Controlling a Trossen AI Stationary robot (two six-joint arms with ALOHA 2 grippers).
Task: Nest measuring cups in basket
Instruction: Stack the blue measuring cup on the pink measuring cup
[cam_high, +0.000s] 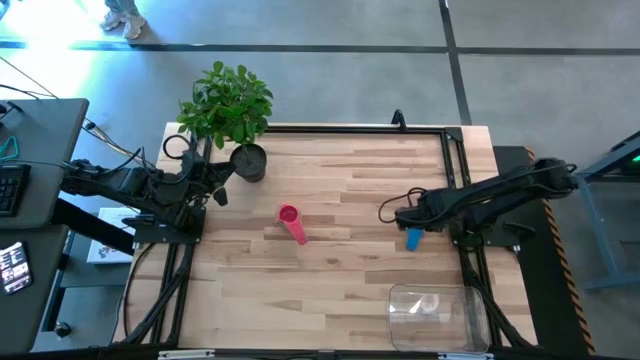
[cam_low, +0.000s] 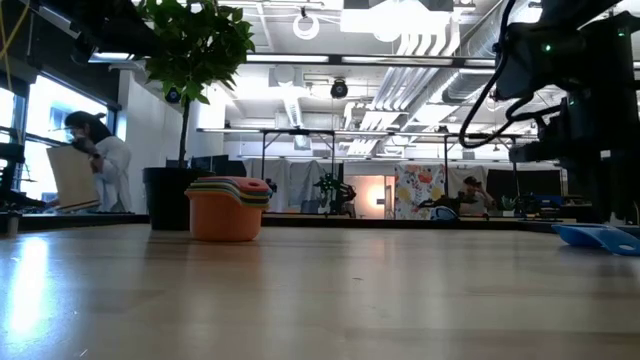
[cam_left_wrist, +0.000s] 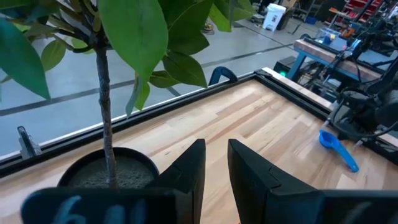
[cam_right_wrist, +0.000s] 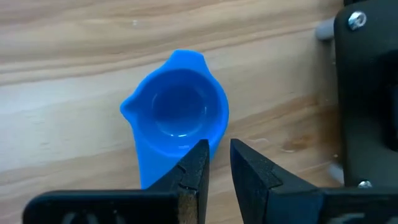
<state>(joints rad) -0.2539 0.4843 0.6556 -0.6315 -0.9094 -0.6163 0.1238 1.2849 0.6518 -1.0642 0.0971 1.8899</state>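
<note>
A leafy green plant in a dark round pot (cam_high: 249, 161) is standing near the far left corner of the light wooden plank worktop (cam_high: 340, 290). In the room behind, a person (cam_low: 97, 160) is bending over.

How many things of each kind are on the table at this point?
Stack of nested measuring cups: 1 (cups inside it cannot be counted)
Loose blue measuring cup: 1
Clear basket: 1
Potted plant: 1
Total: 4
</note>
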